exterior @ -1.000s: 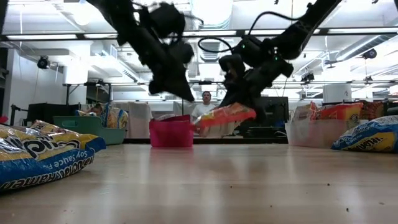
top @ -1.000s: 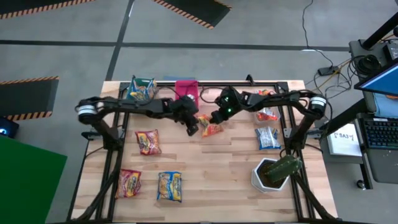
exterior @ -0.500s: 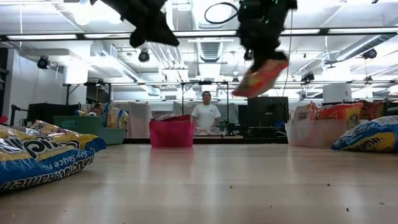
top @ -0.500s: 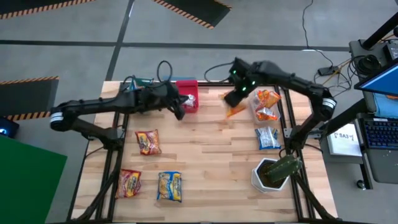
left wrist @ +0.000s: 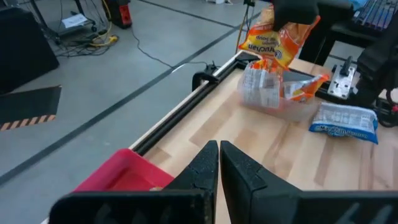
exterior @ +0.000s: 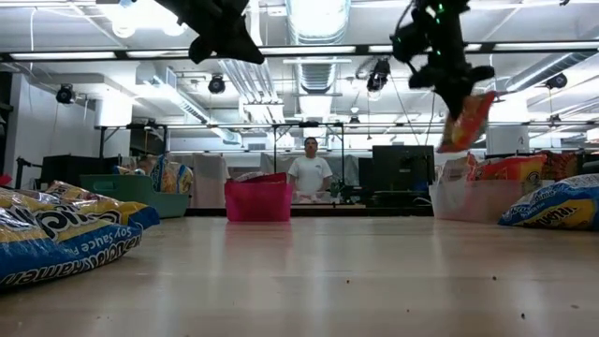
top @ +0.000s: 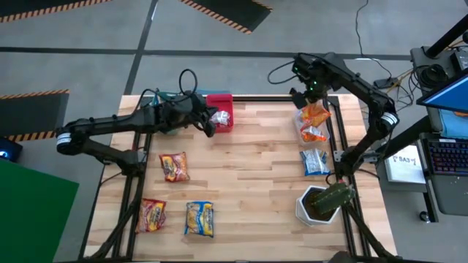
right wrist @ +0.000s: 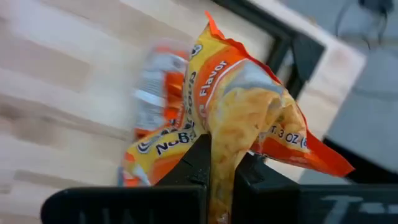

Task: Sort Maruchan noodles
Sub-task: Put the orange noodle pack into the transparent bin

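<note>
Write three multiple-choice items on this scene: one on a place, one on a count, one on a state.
1. Where does the right hand hold the orange packet?
A. above the clear bin at the table's right side
B. over the pink bin
C. beside the plant pot

2. How many packets lie loose on the table's left half?
A. one
B. three
C. six

3. What is the left hand doing?
A. gripping a blue packet
B. shut and empty
C. open wide

Answers: 1 A, the high view shows the packet hanging over the orange packets in that bin. 2 B, the three packets there are easy to count. 3 B, its fingers meet with nothing between.
</note>
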Controlling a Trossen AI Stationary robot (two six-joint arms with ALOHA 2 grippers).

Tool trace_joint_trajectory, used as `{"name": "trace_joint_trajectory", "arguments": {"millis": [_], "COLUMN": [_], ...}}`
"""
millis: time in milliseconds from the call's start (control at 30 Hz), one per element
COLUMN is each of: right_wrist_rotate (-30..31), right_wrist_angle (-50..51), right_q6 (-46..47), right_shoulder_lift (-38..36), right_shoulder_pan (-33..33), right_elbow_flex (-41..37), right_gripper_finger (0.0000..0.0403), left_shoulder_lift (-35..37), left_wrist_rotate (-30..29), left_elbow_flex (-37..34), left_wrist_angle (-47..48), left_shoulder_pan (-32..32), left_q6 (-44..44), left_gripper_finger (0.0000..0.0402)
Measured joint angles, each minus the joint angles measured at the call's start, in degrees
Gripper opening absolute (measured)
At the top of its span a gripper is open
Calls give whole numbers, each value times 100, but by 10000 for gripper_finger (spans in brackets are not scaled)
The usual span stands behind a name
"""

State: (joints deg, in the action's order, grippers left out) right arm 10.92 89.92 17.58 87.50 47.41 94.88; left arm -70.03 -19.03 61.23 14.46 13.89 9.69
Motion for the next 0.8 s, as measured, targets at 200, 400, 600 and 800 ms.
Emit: {"name": "trace_joint_trajectory", "arguments": {"millis": [200, 400, 600, 800], "right_wrist_rotate": [78, 48, -89, -87], "right_wrist_angle": [6, 5, -136, -1153], "right_q6": [-222, -453, -1003, -1183], "right_shoulder_lift": [-76, -167, -194, -194], "right_shoulder_pan": [334, 324, 302, 257], "right_elbow_flex": [-732, -1248, -1592, -2209], "right_gripper_finger": [11, 11, 11, 11], "left_shoulder_lift": [-18, -20, -30, -38], "left_wrist_rotate": [1, 0, -2, -13], "left_elbow_flex": [0, 0, 0, 0], "left_wrist_angle": [15, 15, 9, -48], "left_shoulder_pan": [0, 0, 34, 107], "left_q6": [45, 127, 129, 131], "left_gripper_finger": [0, 0, 0, 0]}}
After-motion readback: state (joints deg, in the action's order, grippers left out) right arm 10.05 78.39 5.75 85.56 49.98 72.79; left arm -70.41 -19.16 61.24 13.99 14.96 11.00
